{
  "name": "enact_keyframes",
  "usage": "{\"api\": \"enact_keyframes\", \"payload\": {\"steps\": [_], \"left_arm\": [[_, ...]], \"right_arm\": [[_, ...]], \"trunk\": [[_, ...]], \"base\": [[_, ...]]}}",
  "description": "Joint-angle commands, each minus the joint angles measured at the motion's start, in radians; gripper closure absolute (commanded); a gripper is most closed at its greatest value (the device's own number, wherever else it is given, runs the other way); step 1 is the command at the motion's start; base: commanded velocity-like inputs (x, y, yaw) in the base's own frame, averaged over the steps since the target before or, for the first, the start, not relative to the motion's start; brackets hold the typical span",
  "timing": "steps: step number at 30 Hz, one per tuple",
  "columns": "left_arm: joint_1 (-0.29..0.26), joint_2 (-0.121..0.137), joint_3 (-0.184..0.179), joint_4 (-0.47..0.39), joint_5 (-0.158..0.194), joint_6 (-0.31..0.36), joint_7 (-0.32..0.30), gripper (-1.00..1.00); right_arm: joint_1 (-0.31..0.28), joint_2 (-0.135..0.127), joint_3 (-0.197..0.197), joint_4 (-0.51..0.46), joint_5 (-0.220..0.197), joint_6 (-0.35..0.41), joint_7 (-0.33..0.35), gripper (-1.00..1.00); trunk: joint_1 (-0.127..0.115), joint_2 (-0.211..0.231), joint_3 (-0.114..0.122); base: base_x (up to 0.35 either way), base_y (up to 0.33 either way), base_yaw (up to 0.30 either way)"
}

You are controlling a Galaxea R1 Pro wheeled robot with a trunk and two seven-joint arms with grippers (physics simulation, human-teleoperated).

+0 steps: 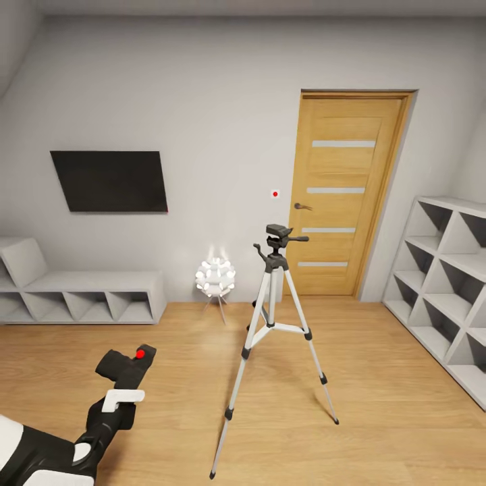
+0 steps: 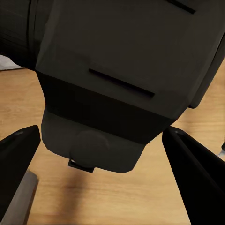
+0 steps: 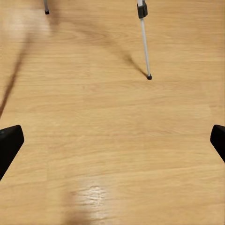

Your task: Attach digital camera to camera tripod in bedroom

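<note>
Left gripper (image 1: 121,395) clamps the digital camera (image 1: 126,365), jaws closed on its body, held low and left of the camera tripod (image 1: 273,331). Tripod stands on the wood floor (image 1: 378,378) before the wooden door (image 1: 344,196). Right gripper (image 3: 112,140) jaws spread apart over floor near a tripod foot.

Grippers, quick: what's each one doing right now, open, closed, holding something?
Left gripper: closed on the digital camera.
Right gripper: open, nothing between its fingers.

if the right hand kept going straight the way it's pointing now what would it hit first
Probably the bare wood floor. The right hand is open and points down at the planks, with nothing between its fingers. A leg of the camera tripod stands farther ahead and off that line, though depth is hard to judge.
</note>
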Motion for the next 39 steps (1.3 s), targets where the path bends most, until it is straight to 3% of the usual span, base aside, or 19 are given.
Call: {"api": "enact_keyframes", "payload": {"steps": [1, 5, 10, 16, 17, 19, 21, 22, 23, 24, 25, 26, 27, 30, 33, 35, 36, 37, 39], "left_arm": [[-0.001, 0.002, -0.001, -0.002, 0.001, -0.002, 0.003, 1.00], [-0.001, 0.034, 0.000, -0.003, 0.016, 0.000, 0.003, 1.00], [-0.001, 0.111, 0.000, -0.012, 0.021, 0.001, 0.002, 1.00], [-0.001, 0.290, 0.009, -0.164, 0.013, 0.002, -0.004, 1.00], [0.000, 0.330, 0.011, -0.188, 0.010, 0.002, -0.005, 1.00], [0.000, 0.387, 0.013, -0.206, 0.002, 0.002, -0.007, 1.00], [0.000, 0.464, 0.014, -0.225, -0.009, 0.002, -0.009, 1.00], [0.000, 0.487, 0.014, -0.232, -0.012, 0.002, -0.009, 1.00], [0.000, 0.539, 0.015, -0.248, -0.022, 0.002, -0.011, 1.00], [0.000, 0.629, 0.015, -0.274, -0.052, 0.002, -0.016, 1.00], [0.000, 0.690, 0.015, -0.290, -0.082, 0.002, -0.031, 1.00], [0.000, 0.720, 0.015, -0.296, -0.100, 0.003, -0.043, 1.00], [0.000, 0.782, 0.017, -0.305, -0.137, 0.003, -0.075, 1.00], [0.000, 0.950, 0.026, -0.316, -0.218, 0.019, -0.225, 1.00], [0.000, 1.118, 0.030, -0.320, -0.245, 0.036, -0.384, 1.00], [0.001, 1.151, 0.030, -0.320, -0.248, 0.037, -0.409, 1.00], [0.001, 1.154, 0.030, -0.320, -0.247, 0.037, -0.416, 1.00], [0.001, 1.149, 0.029, -0.319, -0.246, 0.038, -0.418, 1.00], [0.002, 1.088, 0.023, -0.309, -0.242, 0.039, -0.397, 1.00]], "right_arm": [[0.000, 0.001, -0.008, 0.001, 0.011, -0.002, -0.004, -1.00], [0.000, 0.000, -0.008, 0.001, 0.011, -0.002, -0.004, -1.00], [0.000, 0.001, -0.008, 0.001, 0.011, -0.002, -0.004, -1.00], [0.000, 0.001, -0.008, 0.001, 0.011, -0.002, -0.004, -1.00], [0.000, 0.001, -0.008, 0.001, 0.011, -0.002, -0.004, -1.00], [0.000, 0.001, -0.008, 0.001, 0.011, -0.002, -0.004, -1.00], [0.000, 0.001, -0.008, 0.001, 0.011, -0.002, -0.004, -1.00], [0.000, 0.001, -0.008, 0.001, 0.011, -0.002, -0.004, -1.00], [0.000, 0.001, -0.008, 0.001, 0.011, -0.002, -0.004, -1.00], [0.000, 0.001, -0.008, 0.001, 0.011, -0.002, -0.004, -1.00], [0.000, 0.001, -0.008, 0.000, 0.011, -0.002, -0.004, -1.00], [0.000, 0.001, -0.008, 0.000, 0.011, -0.002, -0.004, -1.00], [0.000, 0.001, -0.008, 0.000, 0.011, -0.002, -0.004, -1.00], [0.000, 0.001, -0.008, 0.000, 0.011, -0.002, -0.004, -1.00], [0.000, 0.001, -0.008, 0.001, 0.011, -0.002, -0.004, -1.00], [0.000, 0.001, -0.008, 0.001, 0.011, -0.002, -0.004, -1.00], [0.000, 0.001, -0.008, 0.001, 0.011, -0.002, -0.004, -1.00], [0.000, 0.001, -0.008, 0.001, 0.011, -0.002, -0.004, -1.00], [0.000, 0.001, -0.008, 0.001, 0.011, -0.002, -0.004, -1.00]], "trunk": [[0.000, -0.001, -0.001], [0.000, -0.001, -0.001], [0.000, -0.001, -0.001], [0.000, -0.001, -0.001], [0.000, -0.001, -0.001], [0.000, -0.001, -0.001], [0.000, -0.001, -0.001], [0.000, -0.001, -0.001], [0.000, -0.001, -0.001], [0.000, -0.001, -0.001], [0.000, -0.001, -0.001], [0.000, -0.001, -0.001], [0.000, -0.001, -0.001], [0.000, -0.001, -0.001], [0.000, -0.001, -0.001], [0.000, -0.001, -0.001], [0.000, -0.001, -0.001], [0.000, -0.001, -0.001], [0.000, -0.001, -0.001]], "base": [[0.000, 0.000, 0.000], [0.000, 0.000, 0.000], [0.000, 0.000, 0.000], [0.000, 0.000, 0.000], [0.000, 0.000, 0.000], [0.000, 0.000, 0.000], [0.000, 0.000, 0.000], [0.000, 0.000, 0.000], [0.000, 0.000, 0.000], [0.000, 0.000, 0.000], [0.000, 0.000, 0.000], [0.000, 0.000, 0.000], [0.000, 0.000, 0.000], [0.000, 0.000, 0.000], [0.000, 0.000, 0.000], [0.000, 0.000, 0.000], [0.000, 0.000, 0.000], [0.000, 0.000, 0.000], [0.000, 0.000, 0.000]]}}
